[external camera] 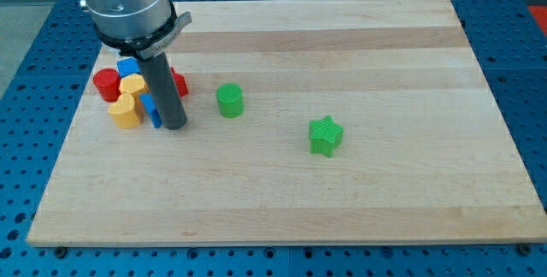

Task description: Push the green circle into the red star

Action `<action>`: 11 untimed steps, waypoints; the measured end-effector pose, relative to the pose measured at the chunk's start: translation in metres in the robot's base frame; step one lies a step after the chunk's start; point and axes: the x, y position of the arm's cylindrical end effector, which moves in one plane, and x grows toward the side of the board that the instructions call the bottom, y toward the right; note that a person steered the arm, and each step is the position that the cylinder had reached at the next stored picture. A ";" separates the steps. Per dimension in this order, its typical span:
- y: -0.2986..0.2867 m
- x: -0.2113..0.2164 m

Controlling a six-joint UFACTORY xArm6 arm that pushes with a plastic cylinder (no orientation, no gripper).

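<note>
My tip rests on the wooden board, fingerless, holding nothing. The green circle stands at its 2 o'clock; the red star peeks out at 12. Light and rigid, the cylinder likely slides easily if pushed centrally on its right side.

The rod covers most of the red star near the counter's left edge, leaving only a sliver. It also hides part of a blue block whose shape cannot be told. The arm's grey body is cut off by the view's top.
</note>
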 end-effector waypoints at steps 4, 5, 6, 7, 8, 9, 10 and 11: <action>0.129 -0.016; 0.127 -0.028; 0.102 -0.028; 0.080 -0.032; 0.070 -0.042; 0.060 -0.052; 0.049 -0.052; 0.043 -0.052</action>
